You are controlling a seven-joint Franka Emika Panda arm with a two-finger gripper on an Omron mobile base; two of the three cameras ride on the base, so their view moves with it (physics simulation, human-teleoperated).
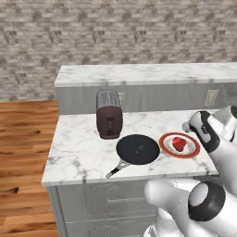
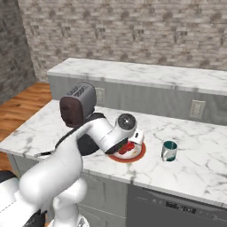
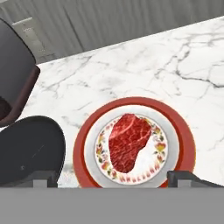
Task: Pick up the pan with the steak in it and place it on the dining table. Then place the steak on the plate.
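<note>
Jaws wide above steak (image 3: pixel 128 141)

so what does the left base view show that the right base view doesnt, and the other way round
Left base view alone: the whole face of the pan, clear of the arm. Right base view alone: a green mug standing right of the plate. Both share the dining table, the dark red toaster, the steak lying on the plate, and the raised marble tier behind.
</note>
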